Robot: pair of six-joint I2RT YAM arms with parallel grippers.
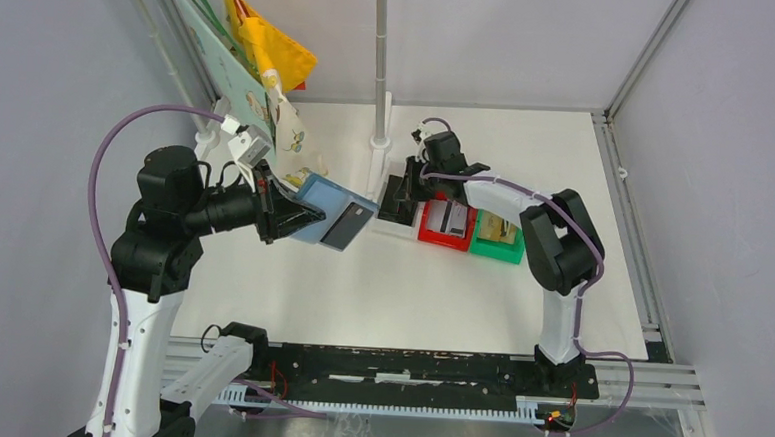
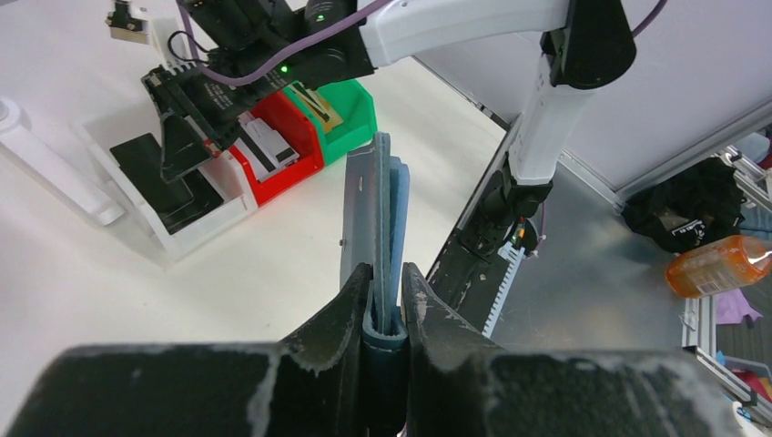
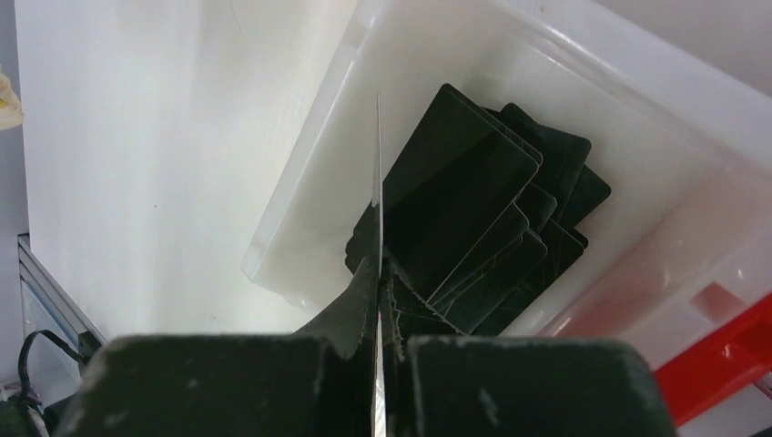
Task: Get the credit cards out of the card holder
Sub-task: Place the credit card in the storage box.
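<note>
- Centre-left overhead: my left gripper (image 2: 384,280) pinches the teal card holder (image 1: 329,215) aloft.
- My right gripper (image 3: 380,273) clamps one card (image 3: 379,164) edge-on above the white bin's (image 3: 309,182) dark cards (image 3: 464,209); remaining holder contents unseen.

The work surface is a white counter (image 1: 359,297) with a matte, evenly lit finish. Plain grey walls enclose it: a left wall (image 1: 51,61), a back wall (image 1: 493,34) and a right wall (image 1: 748,147). An aluminium frame profile (image 1: 651,47) rises at the rear right corner. A grey vertical pole (image 1: 380,48) stands on a white base (image 1: 379,138) near the rear centre of the counter. A black plate (image 1: 406,368) lies along the near edge. Lighting is diffuse and shadows are soft. In the left wrist view, a brushed metal sheet (image 2: 583,273) lies beyond the counter edge, and past it sit an orange bottle (image 2: 719,264) and a dark cloth bundle (image 2: 683,205).
</note>
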